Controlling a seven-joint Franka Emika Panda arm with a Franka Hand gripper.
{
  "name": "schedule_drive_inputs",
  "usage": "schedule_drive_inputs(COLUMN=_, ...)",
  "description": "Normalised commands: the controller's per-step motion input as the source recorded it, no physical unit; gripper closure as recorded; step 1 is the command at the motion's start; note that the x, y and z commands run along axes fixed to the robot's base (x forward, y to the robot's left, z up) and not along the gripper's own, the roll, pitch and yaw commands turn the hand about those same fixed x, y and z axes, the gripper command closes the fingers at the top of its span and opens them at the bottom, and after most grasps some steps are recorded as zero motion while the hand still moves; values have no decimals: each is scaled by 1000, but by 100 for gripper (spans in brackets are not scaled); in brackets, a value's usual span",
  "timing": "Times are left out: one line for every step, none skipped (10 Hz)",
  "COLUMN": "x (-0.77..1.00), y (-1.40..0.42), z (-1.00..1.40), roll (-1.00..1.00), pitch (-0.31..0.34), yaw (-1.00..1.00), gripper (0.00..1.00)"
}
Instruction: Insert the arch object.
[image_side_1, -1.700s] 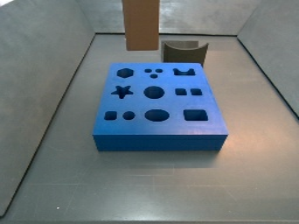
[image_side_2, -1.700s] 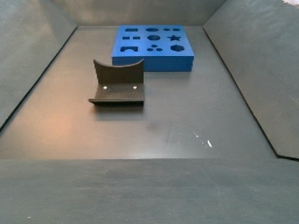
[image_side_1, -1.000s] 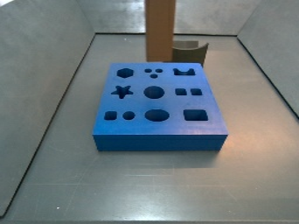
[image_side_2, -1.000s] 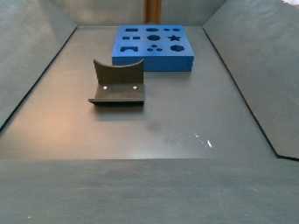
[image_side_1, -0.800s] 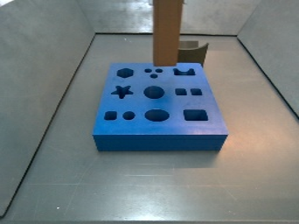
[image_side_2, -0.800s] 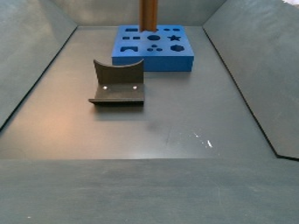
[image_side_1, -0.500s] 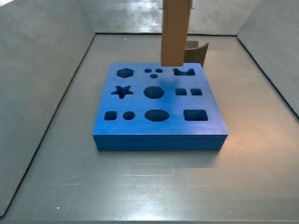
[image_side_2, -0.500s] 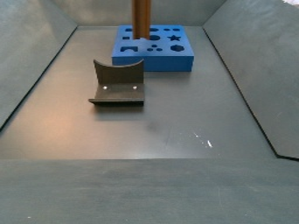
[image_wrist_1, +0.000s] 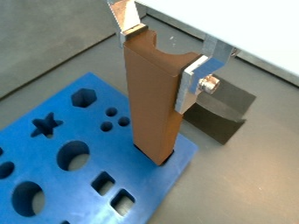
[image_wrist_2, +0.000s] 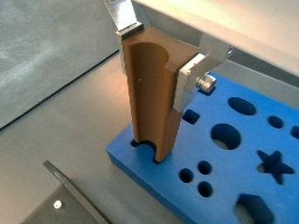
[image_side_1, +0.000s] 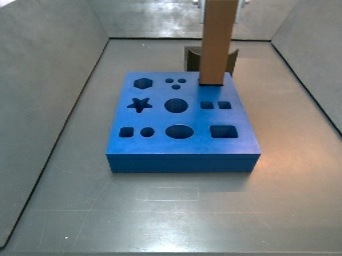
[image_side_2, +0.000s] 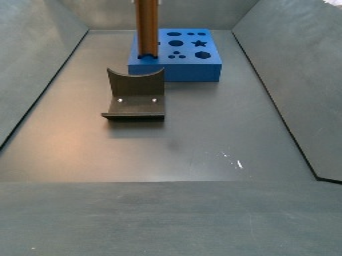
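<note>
Shifted sideways — arch object (image_wrist_1: 156, 96) clamped in fingers (image_wrist_1: 195, 77) | tip at blue board (image_wrist_1: 142, 180) edge

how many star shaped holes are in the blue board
1: the star hole, on the side of the blue board away from the hand, which is shut on the brown arch column at a board corner; none looks hidden.

Even, soft overhead light; faint glare spots on the desk (image_side_2: 230, 158) — gripper (image_wrist_1: 163, 52) fingers bright, slightly blurred.
</note>
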Motion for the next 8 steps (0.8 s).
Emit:
schedule_drive_inputs(x=60, y=0, z=-217, roll=130, pitch=0, yaw=69, gripper=100)
schedule_drive_inputs(x=63, y=0, z=-243, roll=117, pitch=0, yaw=166, gripper=100)
schedule_drive_inputs(x=0, y=-34, z=-263, roll=151, pitch=0, yaw=249, gripper=100)
schedule_drive_inputs(x=-46, y=-6, z=-249, roll=107, pitch=-19, yaw=309, gripper=100)
schedule_drive_inputs(x=-100, y=0, z=-260, roll=63, pitch=-56, yaw=343, gripper=100)
schedule_drive_inputs(x=-26, y=0, z=-289, roll=40, pitch=-59, yaw=246, gripper=100)
schedule_drive_inputs(x=0, y=0, z=-320, roll=36, pitch=-53, yaw=46, gripper=100)
schedule_drive_inputs(x=0, y=-63, z=-246, roll=7, pitch=-50, yaw=0, gripper=100)
